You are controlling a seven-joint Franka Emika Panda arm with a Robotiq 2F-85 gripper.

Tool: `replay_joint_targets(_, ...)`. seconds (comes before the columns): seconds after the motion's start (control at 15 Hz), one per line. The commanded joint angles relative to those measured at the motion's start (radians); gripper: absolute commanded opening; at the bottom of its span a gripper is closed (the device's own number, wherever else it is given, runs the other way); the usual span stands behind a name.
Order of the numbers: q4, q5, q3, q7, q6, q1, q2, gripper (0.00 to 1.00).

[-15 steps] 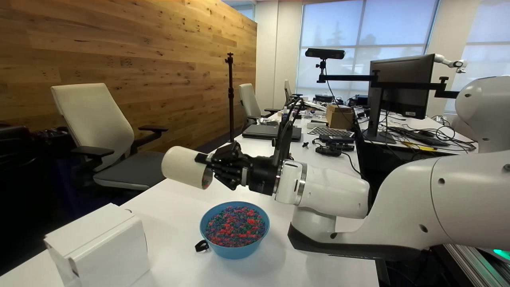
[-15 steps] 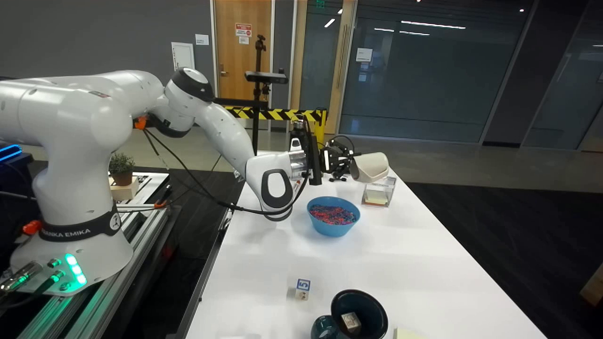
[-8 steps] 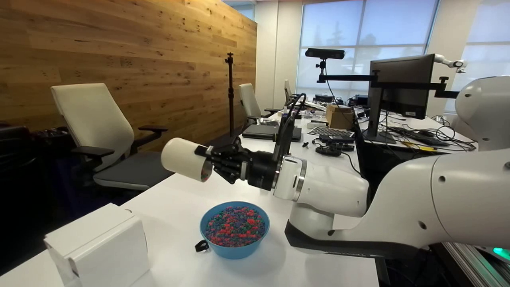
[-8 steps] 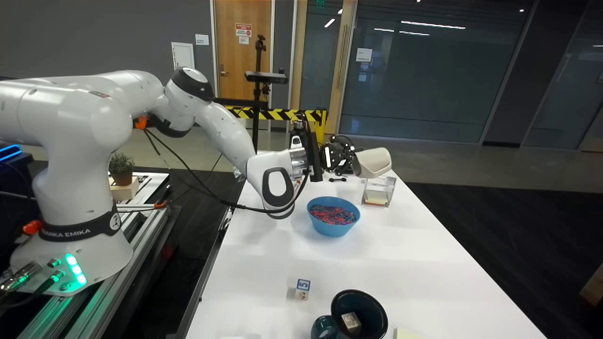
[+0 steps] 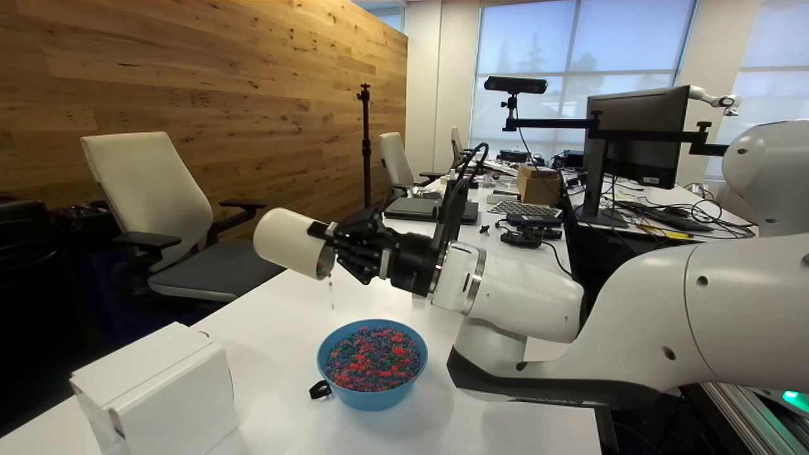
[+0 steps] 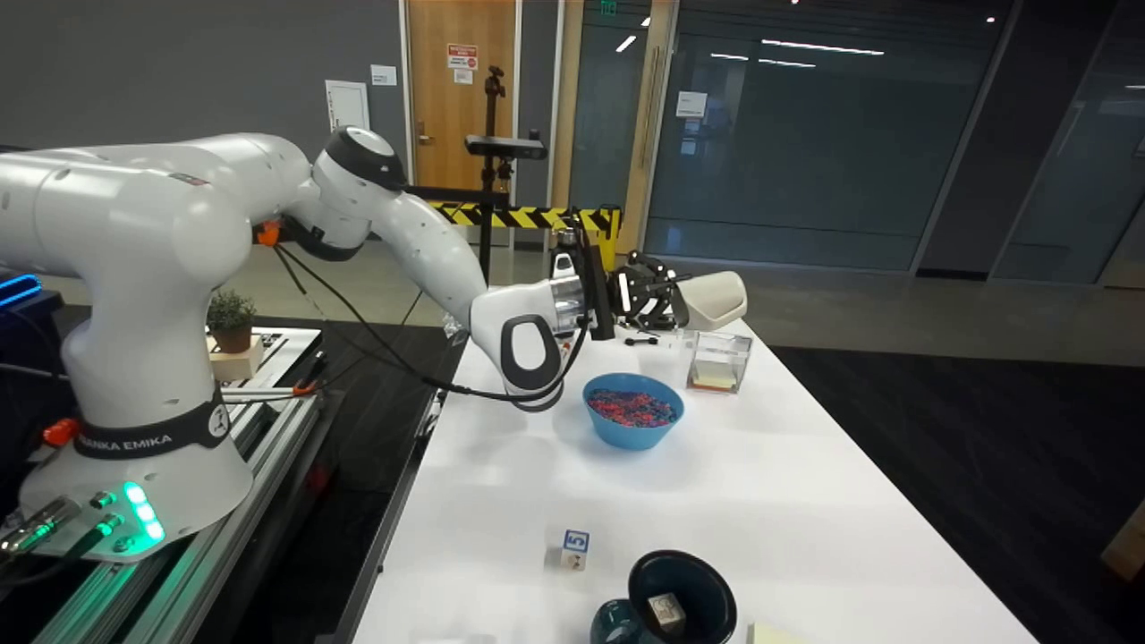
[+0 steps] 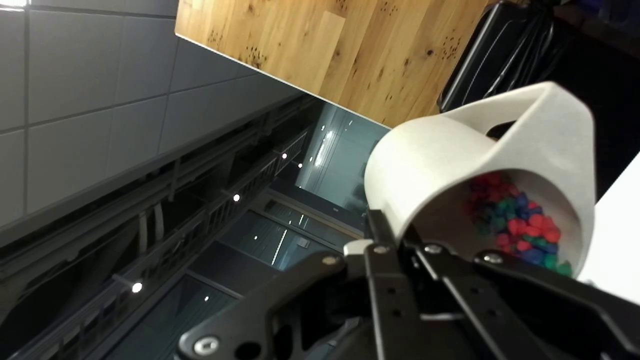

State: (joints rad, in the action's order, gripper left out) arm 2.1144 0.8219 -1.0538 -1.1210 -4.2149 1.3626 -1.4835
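My gripper (image 7: 395, 229) is shut on the wall of a cream-white mug (image 7: 425, 155), one finger outside it and the other inside the rim. The mug lies tilted in the air, its mouth facing back toward the gripper and somewhat down. Inside rest red, green and blue bits (image 7: 525, 225). In an exterior view a few small specks (image 5: 331, 296) hang in the air below the mouth of the mug (image 5: 291, 243). A blue bowl (image 5: 373, 399), full of similar coloured bits, stands on the table lower than the mug, nearer that camera; it also shows in an exterior view (image 6: 631, 436).
A white box (image 5: 158, 392) stands near the bowl, and a small black object (image 5: 320, 390) lies beside it. Elsewhere on the table are a clear note box (image 6: 718, 362), a numbered cube (image 6: 575, 549) and a dark teal mug (image 6: 716, 617) on its side, holding a block.
The gripper and mug have risen, and the mug's mouth tips slightly further down. Specks now show falling from it. The bowl has stayed in place.
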Motion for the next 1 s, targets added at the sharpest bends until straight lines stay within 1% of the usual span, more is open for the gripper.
replay_joint_targets(0.0, -0.021, 0.042, -0.004, -0.054, -0.028, -0.004, -0.003, 0.01)
replay_joint_targets(0.93, -0.02, 0.044, -0.013, -0.081, -0.028, -0.015, -0.003, 0.01)
